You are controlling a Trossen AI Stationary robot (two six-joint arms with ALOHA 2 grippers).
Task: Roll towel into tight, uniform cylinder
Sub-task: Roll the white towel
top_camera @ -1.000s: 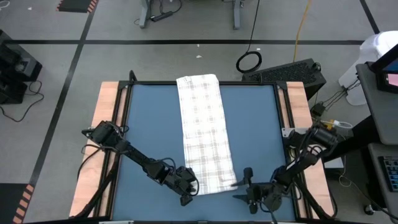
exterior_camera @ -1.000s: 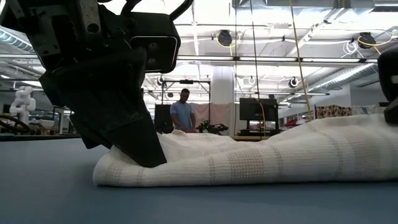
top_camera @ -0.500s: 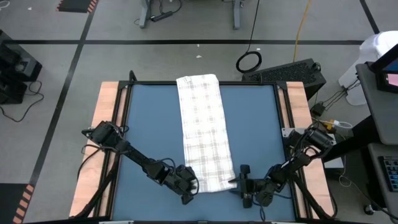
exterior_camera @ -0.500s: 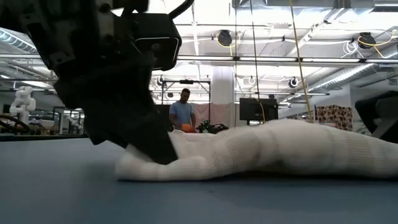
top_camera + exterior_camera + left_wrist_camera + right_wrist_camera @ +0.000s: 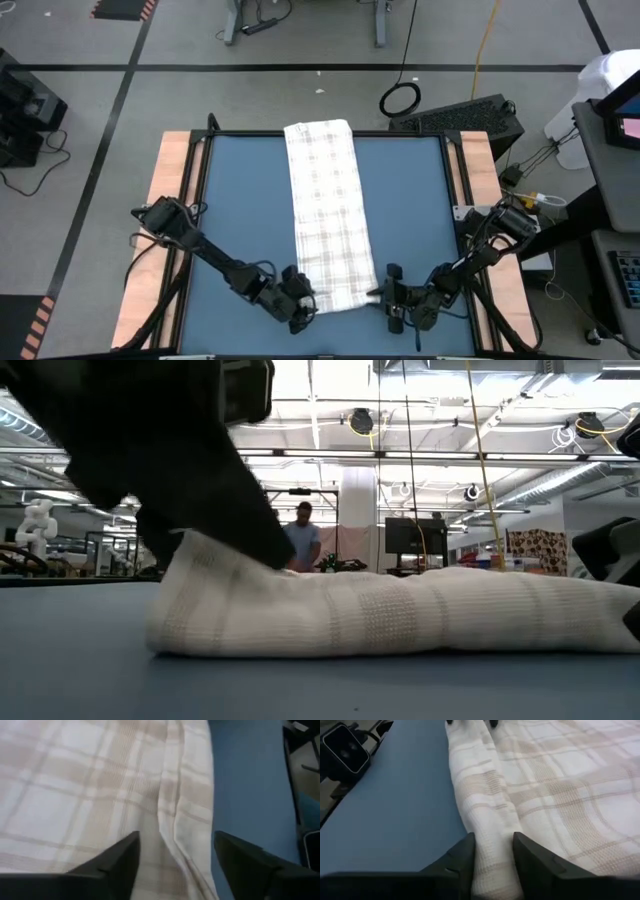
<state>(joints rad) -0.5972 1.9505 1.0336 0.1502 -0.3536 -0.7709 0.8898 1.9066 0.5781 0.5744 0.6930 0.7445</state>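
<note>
The white checked towel (image 5: 325, 210) lies as a long strip on the blue mat (image 5: 240, 200), from the far edge to the near one. Its near end is turned over into a low, thick roll (image 5: 400, 620). My left gripper (image 5: 300, 312) is open at the roll's left end, a finger on each side of a fold (image 5: 170, 840). My right gripper (image 5: 388, 298) is at the roll's right end, closing on it. My left gripper slants down from the far left. In the low view a dark finger (image 5: 230, 510) lies against the top of the roll's left end (image 5: 200, 550); the towel stays on the mat. My right gripper is closing on the roll's right end (image 5: 495, 840) with its two fingers. The fingers slant down from the near right and lie along the roll. The roll rests on the mat.
Wooden table borders (image 5: 175, 200) flank the mat. A black box (image 5: 470, 115) stands past the far right corner. A small camera (image 5: 345, 747) sits at the mat's near edge. A person (image 5: 303, 540) stands far off in the room behind.
My right gripper has rolled about its axis at the towel's near right corner. The roll's left end, pressed flat under my left gripper half a second ago, now stands taller and fuller.
</note>
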